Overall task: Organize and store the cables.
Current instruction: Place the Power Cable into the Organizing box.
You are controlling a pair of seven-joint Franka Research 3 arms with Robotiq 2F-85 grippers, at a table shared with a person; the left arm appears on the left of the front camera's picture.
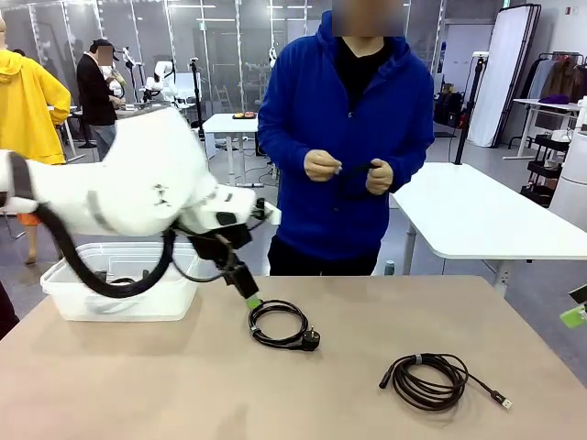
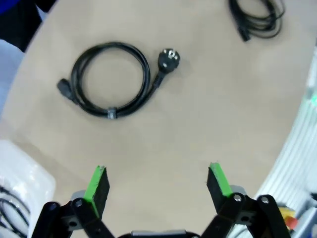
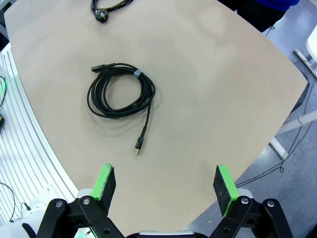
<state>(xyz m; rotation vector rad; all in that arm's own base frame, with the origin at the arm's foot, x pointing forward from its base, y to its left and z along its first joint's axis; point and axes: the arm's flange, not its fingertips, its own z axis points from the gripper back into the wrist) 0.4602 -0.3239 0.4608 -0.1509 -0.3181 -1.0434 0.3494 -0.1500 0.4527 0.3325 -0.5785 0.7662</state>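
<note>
Left hand [image 2: 158,174] open, fingers spread wide, hovering over the table [image 2: 198,114]. Coiled power cable [image 2: 110,112] with round plug lies flat on table ahead of it, not touching, near clear bin [image 1: 64,291]. Bin holds more black cord [image 1: 124,277]. Right hand [image 3: 166,177] also open, over table edge; second coiled cable [image 3: 137,75] with slim connector lies ahead of it, well apart from the first. Person at far side holds another cable [image 1: 356,170] between both hands.

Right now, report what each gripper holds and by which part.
Nothing: the left gripper and right gripper are both open and empty. The person's hands hold a dark cable between them.
</note>
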